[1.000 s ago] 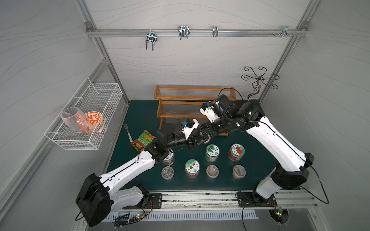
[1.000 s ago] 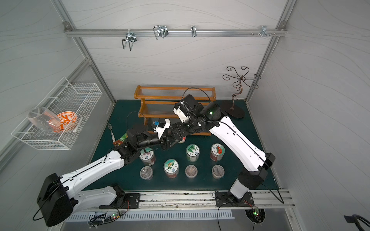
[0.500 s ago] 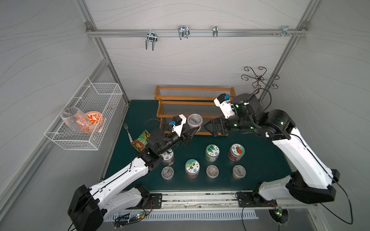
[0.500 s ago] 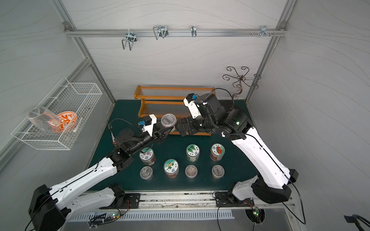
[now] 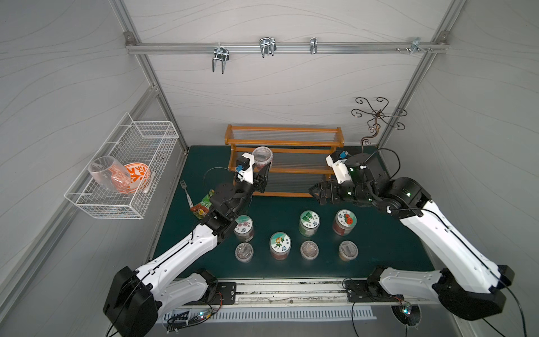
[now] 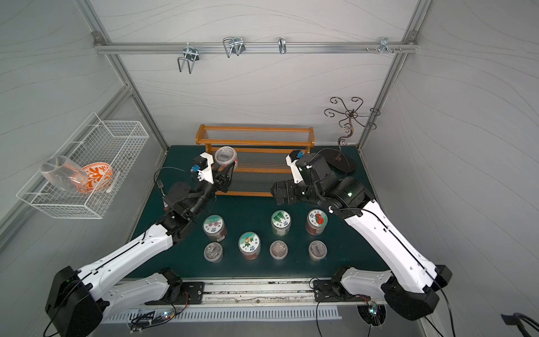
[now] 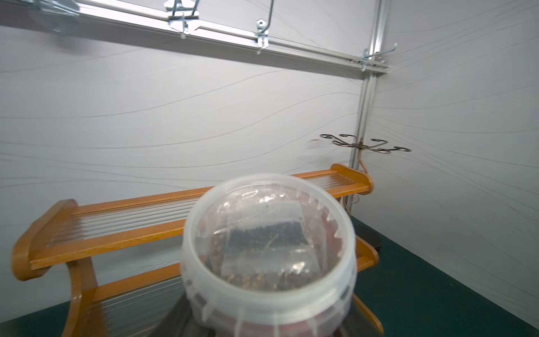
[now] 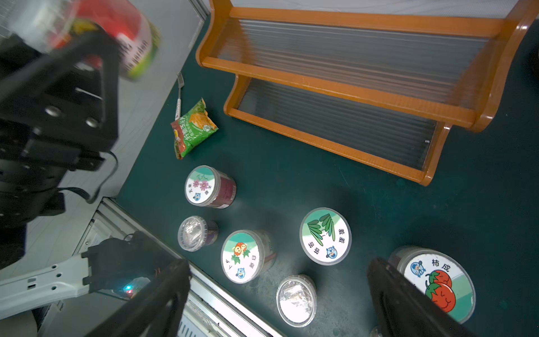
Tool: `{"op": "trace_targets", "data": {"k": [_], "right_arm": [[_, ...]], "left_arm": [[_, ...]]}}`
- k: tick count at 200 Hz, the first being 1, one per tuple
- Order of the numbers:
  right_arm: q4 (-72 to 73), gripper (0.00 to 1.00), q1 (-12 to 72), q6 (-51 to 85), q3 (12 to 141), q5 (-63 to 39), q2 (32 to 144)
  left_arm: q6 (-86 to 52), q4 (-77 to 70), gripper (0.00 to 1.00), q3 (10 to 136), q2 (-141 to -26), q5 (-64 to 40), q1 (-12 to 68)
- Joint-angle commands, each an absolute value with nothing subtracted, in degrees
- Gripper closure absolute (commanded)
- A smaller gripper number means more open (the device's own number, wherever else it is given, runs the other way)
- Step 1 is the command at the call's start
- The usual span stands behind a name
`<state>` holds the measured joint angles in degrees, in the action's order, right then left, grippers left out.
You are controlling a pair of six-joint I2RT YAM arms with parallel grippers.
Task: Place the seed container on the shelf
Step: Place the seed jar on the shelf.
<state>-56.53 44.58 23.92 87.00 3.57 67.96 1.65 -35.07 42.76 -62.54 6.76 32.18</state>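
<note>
Left gripper (image 5: 262, 167): jaws clamped on the seed container (image 5: 262, 155), a clear-lidded tub with a red label, lid uppermost. The container is held off the worktop (image 5: 379, 251) at the left end of the shelf (image 5: 284, 143). In both top views it overlaps the middle tier. Contact with the shelf: cannot tell.

Left wrist view: the tub fills the foreground, with the shelf's tiers behind it.

Right gripper (image 5: 316, 195): jaws wide and empty, hovering above the worktop just in front of the shelf's right end.

Seven other jars (image 5: 280, 245) stand in two rows on the worktop. A snack packet (image 5: 202, 204) and a fork (image 5: 185, 191) lie near its left edge.
</note>
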Motion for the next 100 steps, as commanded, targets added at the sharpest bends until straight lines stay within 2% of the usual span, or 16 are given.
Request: {"op": "trace_targets", "data": {"k": [1, 100], "right_arm": [[-54.1, 0.01, 43.4, 24.6, 84.9, 2.5, 65.5], [-52.1, 0.01, 40.2, 24.7, 79.1, -0.3, 64.7]], "left_arm": [[1.2, -40.9, 0.53, 47.5, -64.4, 9.3, 30.1], [-0.3, -42.1, 0.53, 58.2, -78.8, 15.5, 22.3]]}}
